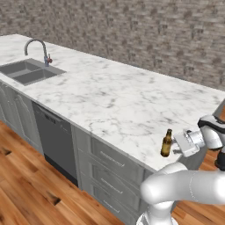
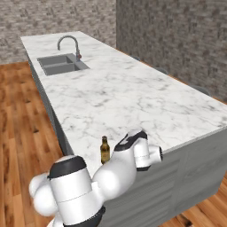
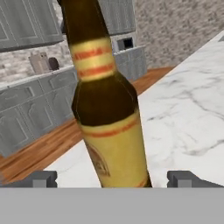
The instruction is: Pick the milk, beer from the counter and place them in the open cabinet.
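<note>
Beer bottle (image 3: 107, 118) upright near marble counter (image 1: 110, 94) edge, between spread gripper (image 3: 113, 178) jaws, untouched; sink (image 1: 27, 71) at 10 o'clock.

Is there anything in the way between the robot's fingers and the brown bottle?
Nothing visible. The bottle stands on the counter right in front of the open gripper, between its two fingers.

I see a steel sink (image 1: 27, 71) sunk near the far left end of the top, a curved faucet (image 1: 38, 49) standing at its back rim. A dark dishwasher panel (image 1: 56, 143) sits below the front edge, over wood flooring (image 1: 26, 189), with a stone-brick wall (image 1: 145, 30) behind the counter.
</note>
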Motion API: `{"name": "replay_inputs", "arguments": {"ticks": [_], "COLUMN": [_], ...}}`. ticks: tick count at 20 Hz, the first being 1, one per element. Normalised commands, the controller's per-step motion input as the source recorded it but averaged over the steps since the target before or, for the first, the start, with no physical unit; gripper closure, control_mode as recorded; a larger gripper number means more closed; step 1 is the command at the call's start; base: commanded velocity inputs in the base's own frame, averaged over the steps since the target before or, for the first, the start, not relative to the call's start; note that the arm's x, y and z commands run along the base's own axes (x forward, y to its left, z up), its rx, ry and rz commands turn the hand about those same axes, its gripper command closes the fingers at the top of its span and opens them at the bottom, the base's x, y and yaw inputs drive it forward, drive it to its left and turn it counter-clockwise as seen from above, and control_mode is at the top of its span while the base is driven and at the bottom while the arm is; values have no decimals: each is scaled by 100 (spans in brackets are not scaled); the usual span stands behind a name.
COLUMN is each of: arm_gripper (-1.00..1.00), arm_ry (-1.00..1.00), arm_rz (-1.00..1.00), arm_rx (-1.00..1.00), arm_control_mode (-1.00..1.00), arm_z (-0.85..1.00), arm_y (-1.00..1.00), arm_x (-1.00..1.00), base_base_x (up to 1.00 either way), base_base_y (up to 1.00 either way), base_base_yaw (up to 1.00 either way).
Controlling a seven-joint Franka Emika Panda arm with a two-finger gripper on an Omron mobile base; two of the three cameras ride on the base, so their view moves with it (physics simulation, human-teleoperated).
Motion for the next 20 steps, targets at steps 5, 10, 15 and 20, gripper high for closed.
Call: {"name": "replay_inputs", "arguments": {"ticks": [5, 10, 15, 20], "arm_gripper": [-100, -100, -100, -100], "arm_ry": [0, 1, 0, 0], "arm_rz": [1, 1, 4, 6], "arm_rx": [1, 1, 1, 2], "arm_control_mode": [-100, -100, -100, -100], "arm_z": [0, 0, -1, -4], "arm_y": [0, 2, 8, 12], "arm_x": [33, 8, -2, -4], "base_base_x": [0, 0, 0, 0], "base_base_y": [0, 0, 0, 0], "base_base_yaw": [0, 0, 0, 0]}}
